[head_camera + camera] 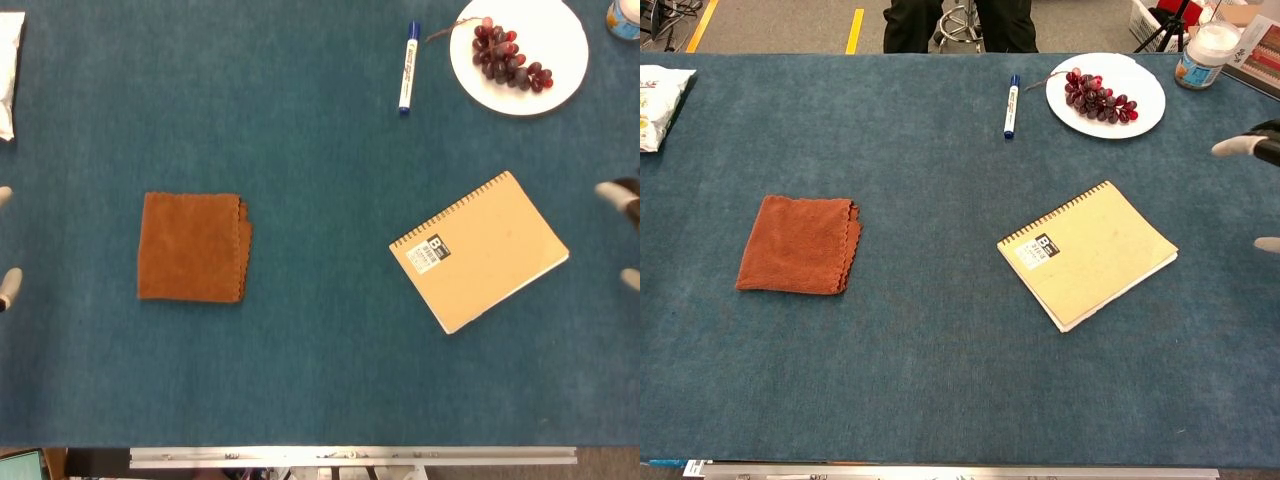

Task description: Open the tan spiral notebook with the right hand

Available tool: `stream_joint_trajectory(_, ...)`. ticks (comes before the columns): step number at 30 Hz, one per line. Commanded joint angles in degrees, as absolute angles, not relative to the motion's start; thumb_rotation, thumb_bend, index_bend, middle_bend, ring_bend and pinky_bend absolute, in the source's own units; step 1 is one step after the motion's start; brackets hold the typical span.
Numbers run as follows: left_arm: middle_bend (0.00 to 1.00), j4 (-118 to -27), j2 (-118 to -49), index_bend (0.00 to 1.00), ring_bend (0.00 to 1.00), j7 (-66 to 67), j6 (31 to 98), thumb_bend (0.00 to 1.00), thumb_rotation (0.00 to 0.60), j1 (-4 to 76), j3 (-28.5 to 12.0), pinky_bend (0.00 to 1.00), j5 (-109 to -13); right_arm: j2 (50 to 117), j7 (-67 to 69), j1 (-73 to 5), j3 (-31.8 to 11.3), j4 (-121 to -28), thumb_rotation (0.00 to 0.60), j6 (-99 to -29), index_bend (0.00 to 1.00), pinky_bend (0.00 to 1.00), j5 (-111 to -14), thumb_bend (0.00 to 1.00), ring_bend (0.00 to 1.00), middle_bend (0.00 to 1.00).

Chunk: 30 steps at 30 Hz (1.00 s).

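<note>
The tan spiral notebook lies closed on the blue table, right of centre, turned at an angle with its spiral along the upper left edge. Only the fingertips of my right hand show at the right edge of both views, spread apart, holding nothing, a short way right of the notebook. Two fingertips of my left hand peek in at the left edge of the head view, apart and empty, far from the notebook.
A folded brown cloth lies left of centre. At the back, a blue-capped marker lies beside a white plate of red grapes. A jar stands at the far right corner, a snack bag at the far left.
</note>
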<state>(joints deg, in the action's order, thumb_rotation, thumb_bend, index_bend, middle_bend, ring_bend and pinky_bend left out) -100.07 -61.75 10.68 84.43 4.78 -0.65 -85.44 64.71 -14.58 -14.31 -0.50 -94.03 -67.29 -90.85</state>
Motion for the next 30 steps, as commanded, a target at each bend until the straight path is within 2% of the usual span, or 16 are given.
stream_joint_trajectory(1, 0.12, -99.6, -61.7, 0.16, 0.1, 10.1, 84.5, 0.26, 0.6, 4.5, -0.4, 0.06, -85.6, 68.6, -16.9, -17.5, -0.7, -91.6, 0.6, -63.4, 0.13, 0.14, -90.5, 0.05, 0.03, 0.17)
stream_joint_trajectory(11, 0.11, -98.6, -61.5, 0.16, 0.1, 8.6, 84.6, 0.26, 0.6, 3.8, 0.1, 0.06, -85.3, 76.8, -18.1, -20.5, -0.7, -82.1, 0.6, -60.0, 0.07, 0.11, -88.9, 0.01, 0.0, 0.14)
stream_joint_trajectory(18, 0.11, -98.4, -61.6, 0.16, 0.1, 8.4, 84.2, 0.26, 0.6, 3.7, 0.2, 0.06, -85.1, 80.2, -18.3, -21.9, -0.1, -77.3, 0.6, -57.8, 0.06, 0.11, -88.3, 0.0, 0.0, 0.13)
stream_joint_trajectory(30, 0.11, -97.4, -61.6, 0.16, 0.1, 7.3, 83.8, 0.26, 0.6, 3.5, 0.2, 0.06, -84.6, 86.0, -19.7, -25.2, -2.2, -71.2, 0.6, -55.1, 0.06, 0.11, -84.6, 0.0, 0.0, 0.13)
